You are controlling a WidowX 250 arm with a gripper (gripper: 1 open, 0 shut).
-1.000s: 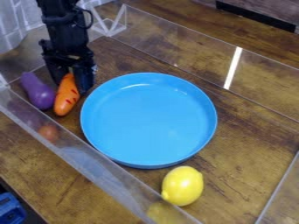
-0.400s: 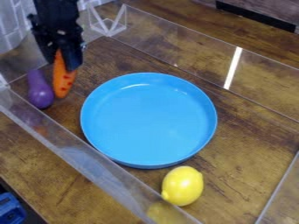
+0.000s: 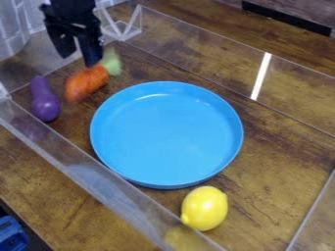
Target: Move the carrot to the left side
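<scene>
"purple eggplant (image 3: 45, 101) on the left. where's the carrot (image 3: 86, 84)?"

"right beside it, under the gripper (image 3: 92, 64), near the blue plate (image 3: 167, 134). fingers look apart, let go."

"which step?"

"putting down, i think. next, lift away gently."

Tool (image 3: 78, 49): black, two slim fingers
Arm: dark, blurred near the top edge; finer markings unclear

The carrot (image 3: 85, 84) is orange with a green top. The eggplant (image 3: 45, 101) is purple, the plate (image 3: 167, 134) plain bright blue, the lemon (image 3: 205, 208) yellow, and the table (image 3: 281, 147) brown with darker wood grain.
</scene>
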